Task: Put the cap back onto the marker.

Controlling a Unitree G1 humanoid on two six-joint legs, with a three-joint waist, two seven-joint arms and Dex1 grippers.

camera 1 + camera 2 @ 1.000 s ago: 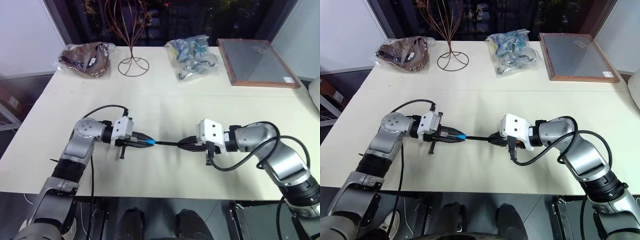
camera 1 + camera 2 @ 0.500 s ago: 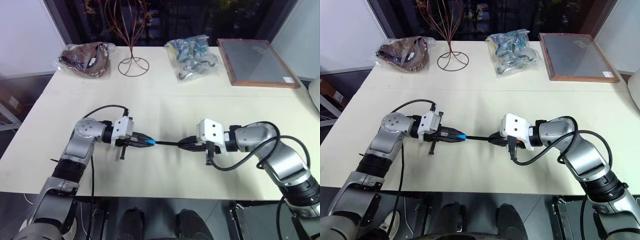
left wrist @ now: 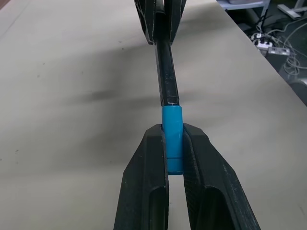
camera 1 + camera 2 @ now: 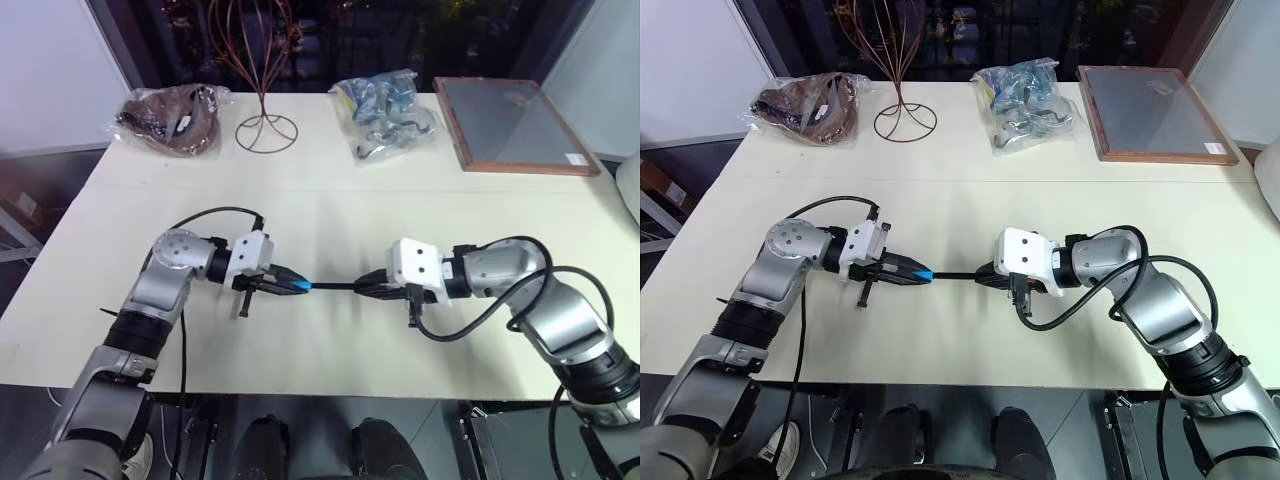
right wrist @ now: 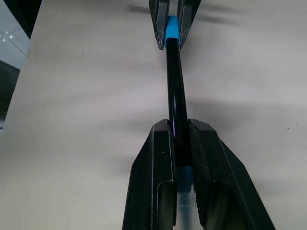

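blue cap (image 3: 172,139) pinched in left tool (image 3: 173,143), seated on marker (image 5: 176,100) pinched in right tool (image 5: 181,139); next, press home.

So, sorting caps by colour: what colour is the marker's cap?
Bright light blue; the cap shows best in the left wrist view.

Above the cream table top (image 4: 960,200), the left gripper (image 4: 908,270) pinches a tiny light-blue plastic cap (image 4: 924,272). The right gripper (image 4: 987,277) clamps a thin black marker (image 4: 955,275) pointing at it. Cap and marker tip appear joined, though the seam is too small to confirm.
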